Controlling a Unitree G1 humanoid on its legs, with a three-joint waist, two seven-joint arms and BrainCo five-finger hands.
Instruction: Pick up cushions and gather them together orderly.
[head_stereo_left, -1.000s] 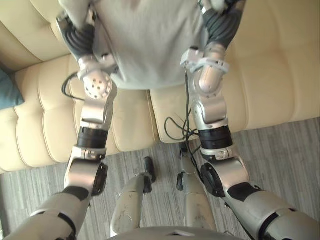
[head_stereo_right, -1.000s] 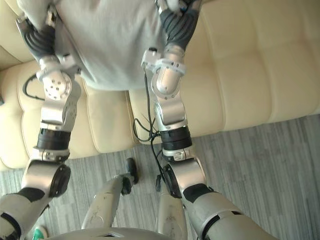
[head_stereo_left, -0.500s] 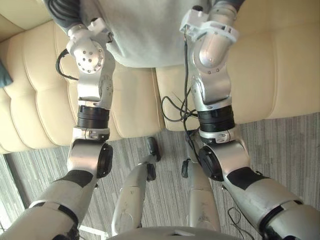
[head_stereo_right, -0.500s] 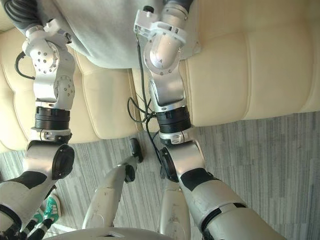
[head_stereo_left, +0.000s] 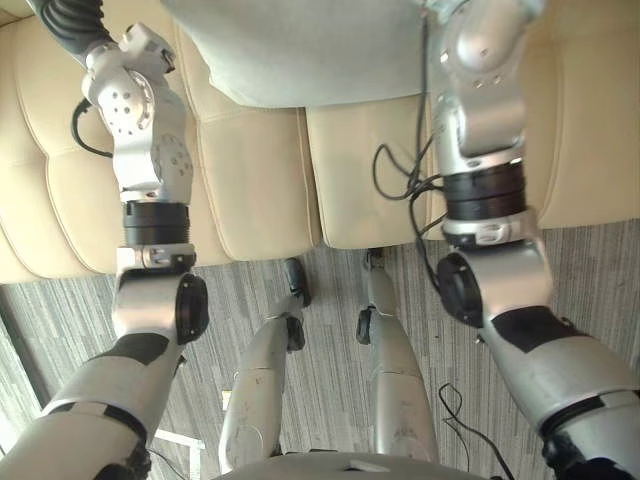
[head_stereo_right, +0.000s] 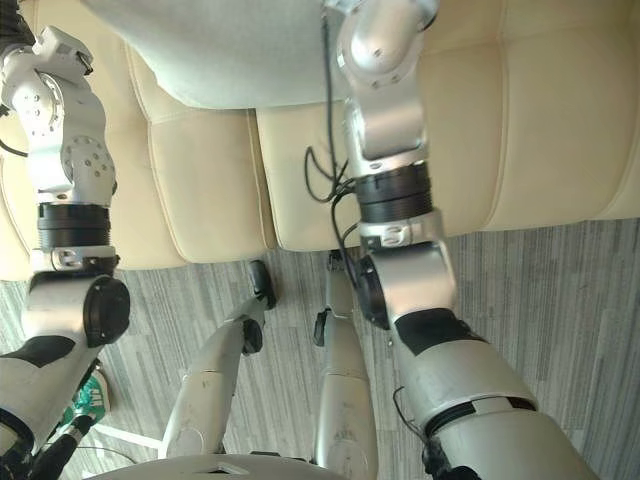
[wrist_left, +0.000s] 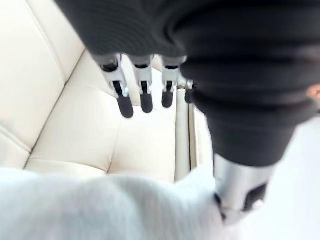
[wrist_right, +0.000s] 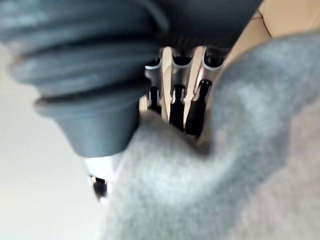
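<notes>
Grey striped floor (head_stereo_left: 590, 270) lies nearest, with a green and white shoe (head_stereo_right: 88, 398) on it at the robot's left. Past the floor stands a cream sofa (head_stereo_left: 260, 190) with padded, seamed seats. Over the sofa's middle seats a pale grey cushion (head_stereo_left: 300, 50) spans the space between the two raised arms, its lower edge hanging over the seam between two seats. Whether it touches the sofa cannot be told. In the right wrist view the right hand (wrist_right: 177, 100) pinches the cushion: its dark fingertips dig into the grey cloth, which bulges up between them and the thumb. In the left wrist view the left hand (wrist_left: 145, 95) has its fingers straight and side by side, clear of the cloth, with cream sofa padding past them. The cushion's edge lies against the thumb's side of that hand.
</notes>
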